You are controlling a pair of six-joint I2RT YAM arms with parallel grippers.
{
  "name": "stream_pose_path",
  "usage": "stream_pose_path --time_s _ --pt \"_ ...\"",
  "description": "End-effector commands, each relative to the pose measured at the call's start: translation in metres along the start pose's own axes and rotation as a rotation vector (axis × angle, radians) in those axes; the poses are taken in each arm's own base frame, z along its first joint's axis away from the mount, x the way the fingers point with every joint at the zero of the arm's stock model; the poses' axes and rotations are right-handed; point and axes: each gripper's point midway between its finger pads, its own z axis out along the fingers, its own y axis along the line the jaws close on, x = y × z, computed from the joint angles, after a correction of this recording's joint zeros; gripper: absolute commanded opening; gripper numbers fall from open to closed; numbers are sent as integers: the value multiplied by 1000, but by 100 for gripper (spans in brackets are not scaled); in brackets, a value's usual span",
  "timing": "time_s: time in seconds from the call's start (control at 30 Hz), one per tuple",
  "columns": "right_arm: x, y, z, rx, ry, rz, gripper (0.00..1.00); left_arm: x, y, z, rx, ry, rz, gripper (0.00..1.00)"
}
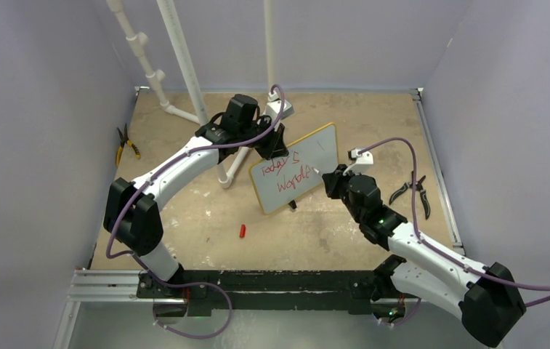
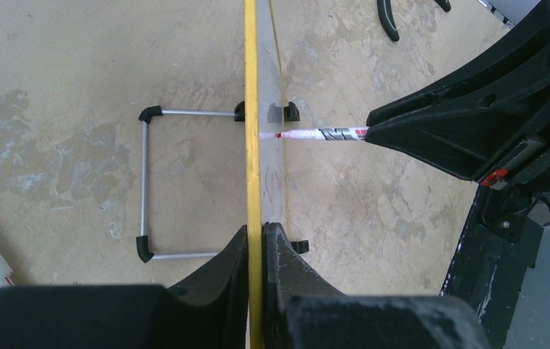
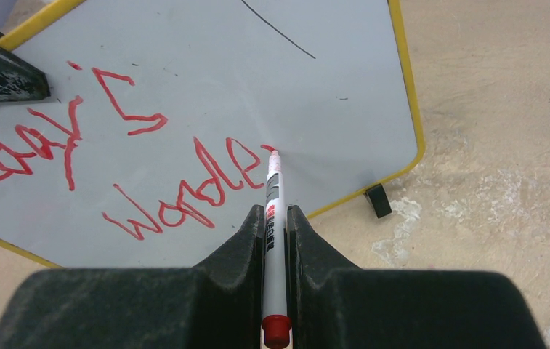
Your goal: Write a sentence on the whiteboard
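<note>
Table (image 1: 206,218): worn tan top inside pale walls; whiteboard (image 1: 319,149) stands tilted mid-table.
Left hand (image 2: 257,236): clamped on the whiteboard's yellow edge, apparently bracing it against pen pressure.
Right hand (image 3: 275,218): closed on marker (image 3: 272,189), tip at the whiteboard.
Sentence (image 1: 284,174): red, two lines; second word judged unfinished.

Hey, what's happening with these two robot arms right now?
The left gripper is clamped on the edge of the yellow-framed whiteboard, steadying it. The right gripper holds a red marker with its tip on the board, partway through the second line of the sentence.
</note>
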Motion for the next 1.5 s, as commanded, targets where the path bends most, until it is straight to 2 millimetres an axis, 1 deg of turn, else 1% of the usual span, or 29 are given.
stream_pose_path --time_s 0.0,0.13,0.23,0.37,0.57,0.73,0.93,1.1,1.23,1.33,1.47 --pt "-6 2 5 10 -6 18 0 -3 -1 1 12 -8 27 0" --pt "6 0 7 19 28 26 0 -4 -1 0 11 -11 28 0" --pt "6 -1 8 30 30 27 0 -3 -1 0 12 -10 27 0" --pt "-5 1 6 23 -7 32 0 -3 -1 1 13 -10 27 0" --pt "-29 9 -1 -11 -76 53 0 -3 0 1 12 -10 27 0" --pt "-39 10 -5 -11 -110 56 0 -3 -1 1 12 -10 28 0" --pt "-32 4 1 21 -89 45 0 -4 -1 0 12 -11 28 0" --pt "-33 3 1 24 -98 50 0 -4 -1 0 10 -11 28 0" --pt "-27 6 2 8 -77 44 0 -4 -1 0 11 -13 29 0" --pt "-24 2 2 23 -74 46 0 -5 -1 0 11 -13 30 0" --pt "-25 -2 2 46 -84 54 0 -4 -1 0 11 -13 29 0"
